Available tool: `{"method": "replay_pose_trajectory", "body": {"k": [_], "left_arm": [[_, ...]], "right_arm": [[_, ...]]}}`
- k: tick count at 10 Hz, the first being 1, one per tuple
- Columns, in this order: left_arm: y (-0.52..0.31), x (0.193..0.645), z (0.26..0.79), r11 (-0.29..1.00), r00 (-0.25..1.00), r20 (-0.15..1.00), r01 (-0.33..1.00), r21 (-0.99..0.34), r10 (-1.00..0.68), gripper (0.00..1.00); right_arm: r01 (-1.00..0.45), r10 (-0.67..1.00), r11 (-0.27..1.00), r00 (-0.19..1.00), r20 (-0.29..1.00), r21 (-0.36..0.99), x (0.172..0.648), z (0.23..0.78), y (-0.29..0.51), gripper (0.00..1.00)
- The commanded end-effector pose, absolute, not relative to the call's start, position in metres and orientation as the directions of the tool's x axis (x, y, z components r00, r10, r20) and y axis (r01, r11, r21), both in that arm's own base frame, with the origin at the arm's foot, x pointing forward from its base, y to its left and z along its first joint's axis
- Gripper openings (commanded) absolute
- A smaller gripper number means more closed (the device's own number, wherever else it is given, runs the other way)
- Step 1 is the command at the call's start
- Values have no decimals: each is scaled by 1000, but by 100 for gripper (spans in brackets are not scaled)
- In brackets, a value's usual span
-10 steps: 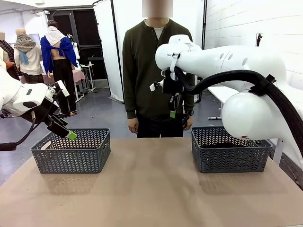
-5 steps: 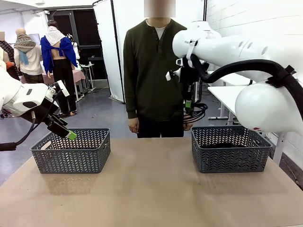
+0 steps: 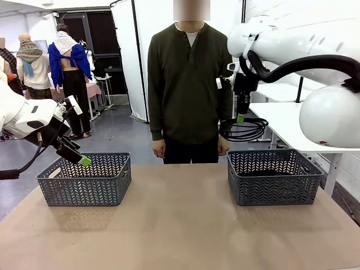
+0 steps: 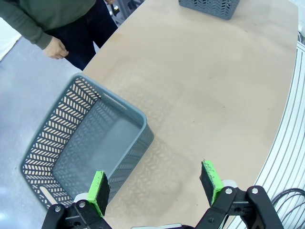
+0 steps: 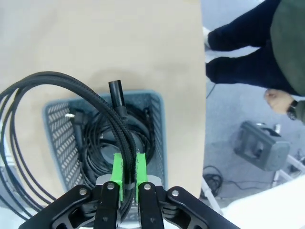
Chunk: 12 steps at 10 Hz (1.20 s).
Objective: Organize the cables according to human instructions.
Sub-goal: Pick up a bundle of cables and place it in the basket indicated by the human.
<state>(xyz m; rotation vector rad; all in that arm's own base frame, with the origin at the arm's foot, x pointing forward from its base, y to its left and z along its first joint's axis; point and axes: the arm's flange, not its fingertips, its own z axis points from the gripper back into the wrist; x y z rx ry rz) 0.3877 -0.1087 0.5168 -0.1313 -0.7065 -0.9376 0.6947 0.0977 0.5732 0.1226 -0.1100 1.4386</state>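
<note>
Above the right-hand basket (image 3: pixel 274 175), high over the worktop (image 3: pixel 180 225): one coiled cable (image 3: pixel 245 129), thin, black, wound in several loose flat loops, hanging level from the right claw (image 3: pixel 241 118), whose green pads are clenched on its strands; in the right wrist view the same coil (image 5: pixel 57 124) fans out leftward from the pads. Further black cables (image 5: pixel 112 138), coiled with small plug ends, lie inside this grey lattice basket directly below. Left claw (image 4: pixel 155 183): released, pads set wide apart, grasping nothing, poised over the near rim of the left-hand grey basket (image 4: pixel 86 143). Worktop: plain tan, matte. The person (image 3: pixel 188 84), in dark olive top, stands at the far edge, arms down. Room: white brick wall at right, white partition screen behind, grey floor.
</note>
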Motion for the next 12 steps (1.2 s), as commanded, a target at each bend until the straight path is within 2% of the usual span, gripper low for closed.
{"method": "replay_pose_trajectory", "body": {"k": [1, 6, 9, 10, 12], "left_arm": [[-106, 389, 515, 595, 380, 614, 782, 185, -692, 100], [-106, 389, 515, 595, 380, 614, 782, 185, -692, 100], [-106, 389, 515, 595, 380, 614, 782, 185, -692, 100], [-106, 389, 515, 595, 380, 614, 782, 185, -692, 100], [-106, 389, 515, 595, 380, 614, 782, 185, -692, 100]], "right_arm": [[-999, 987, 30, 33, 160, 24, 670, 565, 83, 0], [-994, 991, -106, -109, 72, -35, 664, 542, 63, 0], [-996, 996, -84, -83, 38, 7, 665, 538, 69, 0], [-996, 994, -85, -85, 65, -4, 682, 543, 68, 0], [-996, 994, -85, -85, 65, -4, 682, 543, 68, 0]]}}
